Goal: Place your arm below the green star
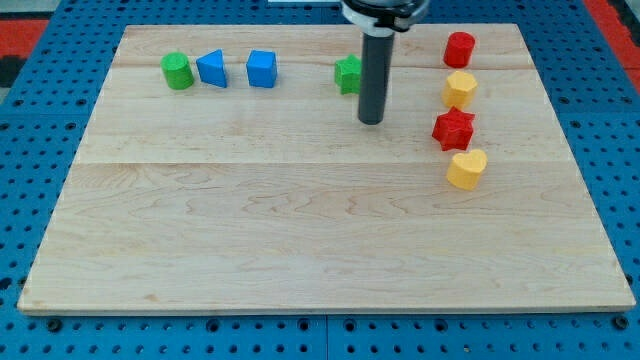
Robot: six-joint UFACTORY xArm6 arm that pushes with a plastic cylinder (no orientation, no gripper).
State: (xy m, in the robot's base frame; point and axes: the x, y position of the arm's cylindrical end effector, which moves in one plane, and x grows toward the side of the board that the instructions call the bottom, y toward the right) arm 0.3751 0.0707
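Wooden board [320,220] lies bare nearest us; farther up, our tip [371,121] rests just below and to the view's right of the green star [348,75], which the rod partly hides. We carry no jaws to open or close. We judge the placing nearly done: a slight nudge toward the view's left remains.

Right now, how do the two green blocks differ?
The green cylinder stands at the view's left in full sight, round and upright. The green star sits mid-board, angular, partly hidden behind the rod, with my tip just below-right. Both are green, in the top row.
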